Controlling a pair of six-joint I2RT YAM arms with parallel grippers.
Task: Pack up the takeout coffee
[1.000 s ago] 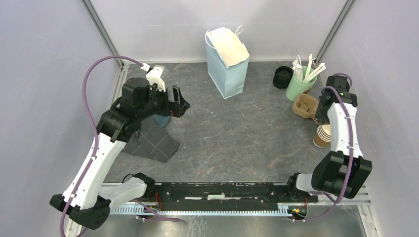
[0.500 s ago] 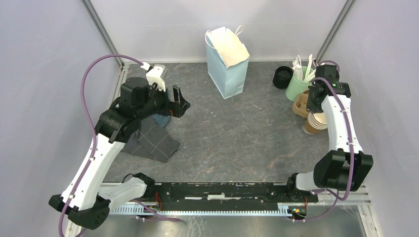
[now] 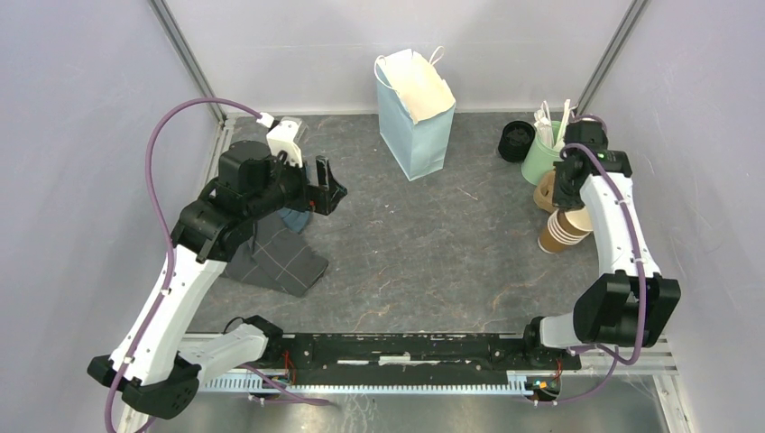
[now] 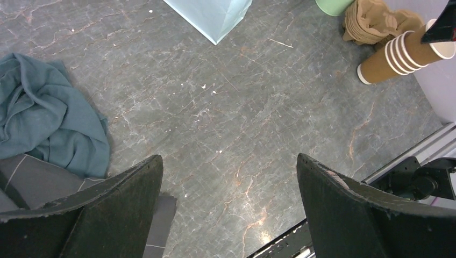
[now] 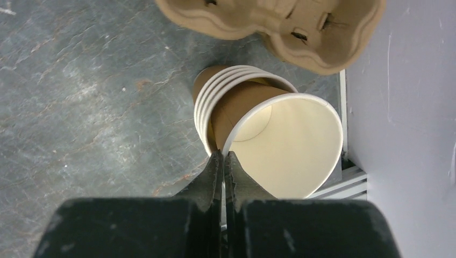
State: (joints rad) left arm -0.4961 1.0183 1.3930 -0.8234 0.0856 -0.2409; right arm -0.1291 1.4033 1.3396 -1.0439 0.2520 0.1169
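Observation:
No lidded takeout coffee shows in any view. My right gripper (image 5: 223, 153) (image 3: 570, 202) is shut on the cream rim of the top cup of a stack of lidless brown paper cups (image 5: 242, 107) (image 3: 559, 230) (image 4: 398, 54). The stack leans over, and its base seems to rest on the table. My left gripper (image 4: 228, 158) (image 3: 325, 185) hangs open over bare table at the left, with nothing between its fingers.
A pale blue paper bag (image 3: 415, 113) (image 4: 209, 16) stands open at the back centre. A pulp cup carrier (image 5: 279, 27) (image 3: 546, 191), a green cup of stirrers (image 3: 544, 153) and a round black thing (image 3: 516, 140) sit back right. Grey and teal cloths (image 3: 280, 257) (image 4: 48, 123) lie left. The right wall is close.
The right arm has swung in from the right wall, dragging the cup stack left and tipping it over. The left arm has not moved.

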